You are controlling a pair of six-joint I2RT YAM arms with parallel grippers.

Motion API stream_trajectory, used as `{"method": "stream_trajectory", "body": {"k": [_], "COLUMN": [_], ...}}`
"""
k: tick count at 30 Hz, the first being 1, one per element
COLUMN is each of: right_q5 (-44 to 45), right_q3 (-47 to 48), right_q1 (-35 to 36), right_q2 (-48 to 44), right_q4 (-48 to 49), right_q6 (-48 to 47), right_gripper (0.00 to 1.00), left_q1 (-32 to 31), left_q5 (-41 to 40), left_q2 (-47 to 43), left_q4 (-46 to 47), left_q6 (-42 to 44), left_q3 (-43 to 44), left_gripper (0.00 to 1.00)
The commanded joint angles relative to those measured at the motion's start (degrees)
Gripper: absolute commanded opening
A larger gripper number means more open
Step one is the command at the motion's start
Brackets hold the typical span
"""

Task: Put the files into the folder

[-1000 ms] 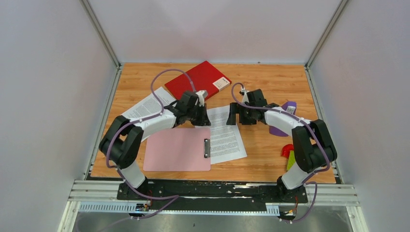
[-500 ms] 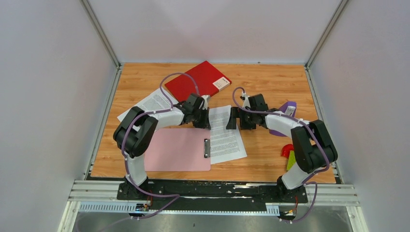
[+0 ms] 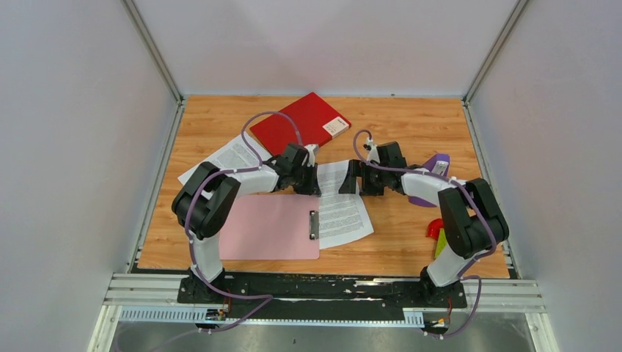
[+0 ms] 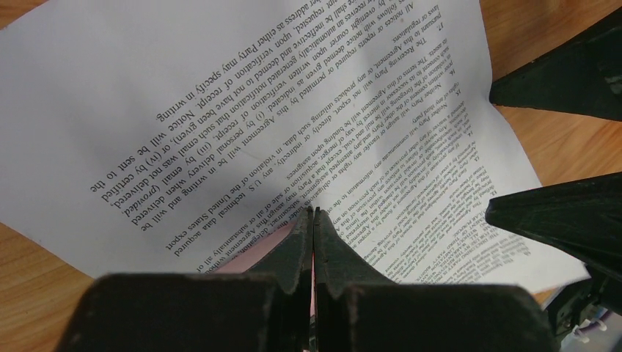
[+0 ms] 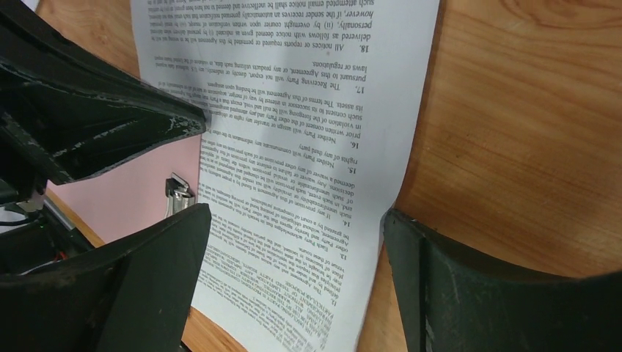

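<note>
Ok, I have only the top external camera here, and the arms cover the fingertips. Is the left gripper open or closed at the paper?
Observer: Closed. In the left wrist view the left gripper has its fingers pressed together, with the tips at the edge of the printed sheet. I cannot tell whether it pinches the sheet.
Operator: And the right one?
Observer: Open. In the right wrist view the right gripper straddles the sheet's edge, one finger over the sheet and the other over the bare wood table.
Operator: Which page is it?
Observer: The right wrist view shows numbered clauses, 12 up to 18.
</note>
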Motion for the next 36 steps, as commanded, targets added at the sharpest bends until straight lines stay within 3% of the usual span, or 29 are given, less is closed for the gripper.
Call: {"method": "stream_trajectory", "body": {"k": [1, 7, 14, 25, 31, 36], "right_q5": [-7.0, -17.0, -18.5, -1.3, 5.5, 4.9], "right_q3": [-0.8, -5.7, -6.1, -5.8, -10.2, -17.5], "right_q1": [-1.7, -6.6, -7.0, -6.9, -4.0, -3.4], "right_q2": [1.2, 0.6, -0.4, -9.6, -16.7, -23.4], "right_q4": [7.9, 21.3, 21.6, -5.8, -15.3, -15.9], "right_q6": [3.5, 12.4, 13.5, 4.7, 10.9, 18.3], "right_gripper": [0.90, 0.88, 0.87, 0.84, 0.83, 0.82], "left_q1": [-0.1, -0.2, -0.4, -1.0, -1.1, -1.4], "left_q5": [-1.2, -1.0, -0.8, -0.9, -1.3, -1.3], "left_q2": [0.6, 0.0, -0.1, 0.1, -0.3, -0.4], "left_q4": [0.5, 1.2, 2.2, 0.2, 0.1, 0.5], "left_q6": [0.1, -0.1, -0.5, 0.1, 0.1, 0.7], "left_q3": [-1.8, -2.7, -3.4, -2.8, -2.9, -3.7], "left_gripper": [0.00, 0.00, 0.00, 0.00, 0.00, 0.00]}}
